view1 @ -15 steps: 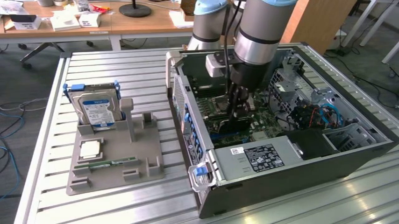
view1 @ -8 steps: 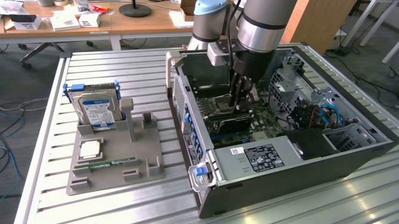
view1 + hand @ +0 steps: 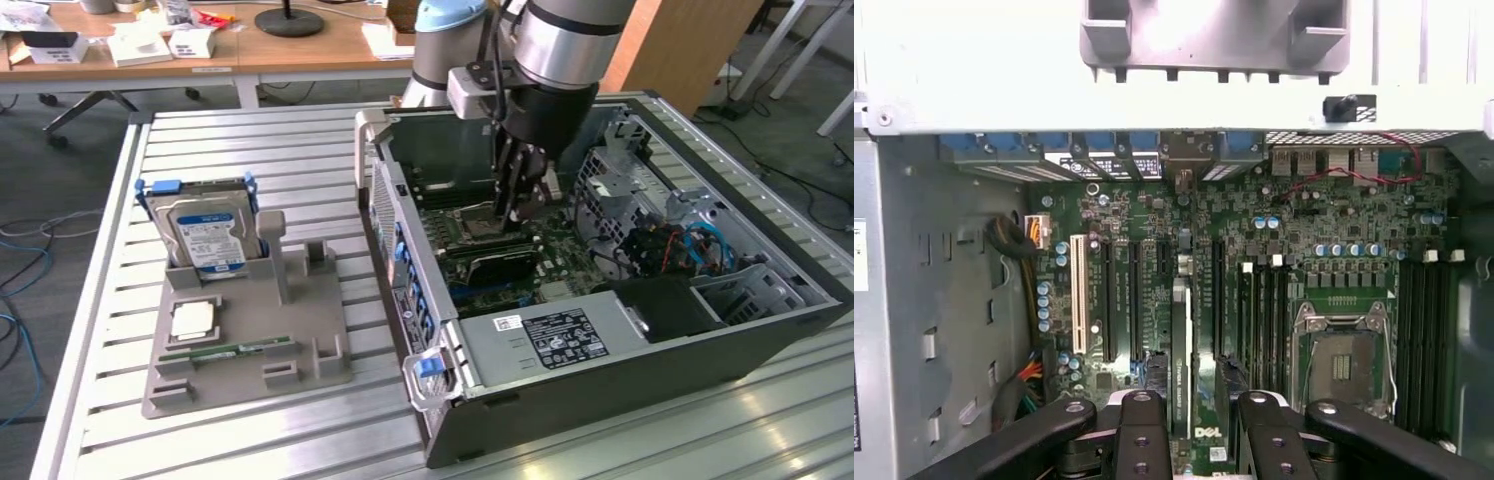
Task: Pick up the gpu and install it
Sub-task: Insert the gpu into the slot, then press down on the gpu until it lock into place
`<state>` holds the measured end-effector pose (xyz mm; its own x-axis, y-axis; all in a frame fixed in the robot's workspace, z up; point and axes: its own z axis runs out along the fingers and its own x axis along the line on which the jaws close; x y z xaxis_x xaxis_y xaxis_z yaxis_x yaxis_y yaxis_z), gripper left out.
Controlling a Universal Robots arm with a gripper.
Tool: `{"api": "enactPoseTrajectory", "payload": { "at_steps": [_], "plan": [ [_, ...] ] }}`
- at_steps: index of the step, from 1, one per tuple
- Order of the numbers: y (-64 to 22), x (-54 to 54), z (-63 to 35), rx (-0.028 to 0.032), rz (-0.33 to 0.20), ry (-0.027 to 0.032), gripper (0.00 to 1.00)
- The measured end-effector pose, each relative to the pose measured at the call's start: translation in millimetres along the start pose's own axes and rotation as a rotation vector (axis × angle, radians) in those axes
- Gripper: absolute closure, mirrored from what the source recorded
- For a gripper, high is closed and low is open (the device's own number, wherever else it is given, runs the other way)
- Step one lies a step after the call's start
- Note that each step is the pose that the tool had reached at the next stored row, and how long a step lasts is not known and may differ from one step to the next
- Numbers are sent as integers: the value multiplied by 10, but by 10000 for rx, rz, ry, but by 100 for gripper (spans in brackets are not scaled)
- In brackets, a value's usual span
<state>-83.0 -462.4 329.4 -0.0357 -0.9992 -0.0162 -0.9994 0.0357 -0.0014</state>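
The gpu [image 3: 1180, 340] is seen edge-on as a thin dark card standing upright in a slot of the green motherboard [image 3: 1334, 230]. In the exterior view its dark body [image 3: 501, 263] sits low inside the open computer case [image 3: 400, 230]. My gripper [image 3: 1199, 410] hangs just above the card, one black finger [image 3: 1142, 430] on each side, with a gap between each finger and the card. The fingers stand open and hold nothing. In the exterior view the gripper [image 3: 521, 205] reaches down into the middle of the case.
A grey parts holder [image 3: 314, 365] on the slatted table carries a silver hard drive with a blue label [image 3: 207, 235], a square chip [image 3: 194, 318] and a green memory stick [image 3: 227, 352]. Inside the case are an open processor socket [image 3: 1344, 360], the power supply [image 3: 561, 335] and drive cages [image 3: 641, 210].
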Motion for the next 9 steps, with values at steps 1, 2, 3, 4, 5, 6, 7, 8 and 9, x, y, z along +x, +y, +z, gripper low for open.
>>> {"api": "enactPoseTrajectory", "payload": {
  "at_steps": [1, 2, 3, 4, 5, 6, 7, 8, 9],
  "plan": [
    [0, 0, -5, 1, 0, 0, 67],
    [0, 0, -4, 1, -1, -3, 67],
    [0, 0, -5, 1, -1, -2, 67],
    [0, 0, -5, 0, 0, -1, 67],
    [0, 0, -5, 0, 0, -1, 67],
    [0, 0, -5, 0, 0, -1, 67],
    [0, 0, -5, 0, 0, 0, 67],
    [0, 0, -5, 0, 0, -1, 67],
    [0, 0, -5, 0, 0, -1, 67]
  ]
}}
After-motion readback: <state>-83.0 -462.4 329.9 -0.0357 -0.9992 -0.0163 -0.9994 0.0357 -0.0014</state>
